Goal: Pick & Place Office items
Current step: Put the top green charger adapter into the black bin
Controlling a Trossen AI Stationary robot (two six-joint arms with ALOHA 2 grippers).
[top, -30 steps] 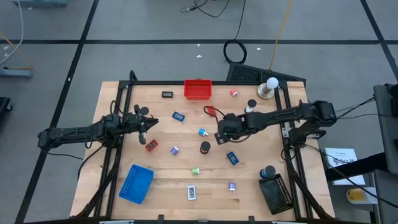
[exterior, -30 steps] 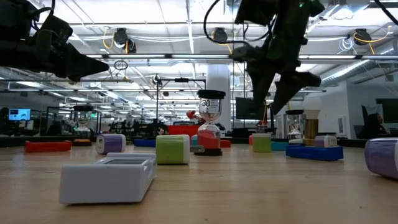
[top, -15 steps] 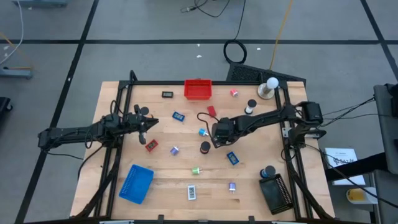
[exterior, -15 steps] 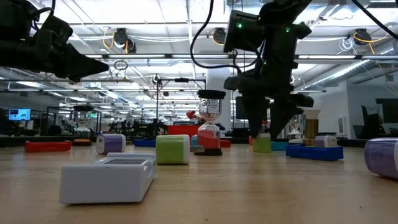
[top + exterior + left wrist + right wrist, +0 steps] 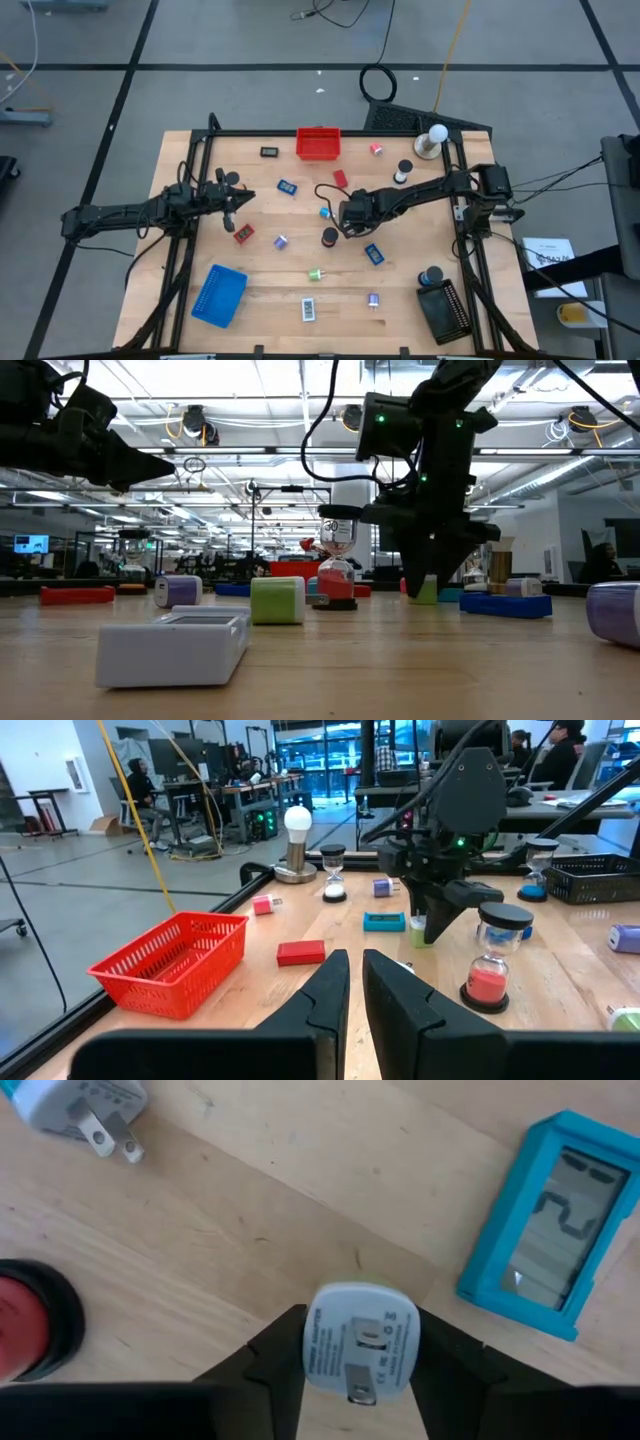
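Right gripper [image 5: 337,213] sits at table centre — teal plug [image 5: 325,212] at its nine o'clock, close but not touching.

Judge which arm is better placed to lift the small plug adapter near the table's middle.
The right. Its gripper has its jaws on either side of the plug adapter, down at the table near the middle. The left gripper hangs apart over the table's left side, well away from it.

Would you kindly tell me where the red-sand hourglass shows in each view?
High view: hourglass at table centre, beside the right gripper.
Low view: mid-picture, left of that gripper.
Left wrist view: beside that gripper, nearer the camera.
Right wrist view: probably the red-and-black round at the edge.
Shared landmark: the right gripper.
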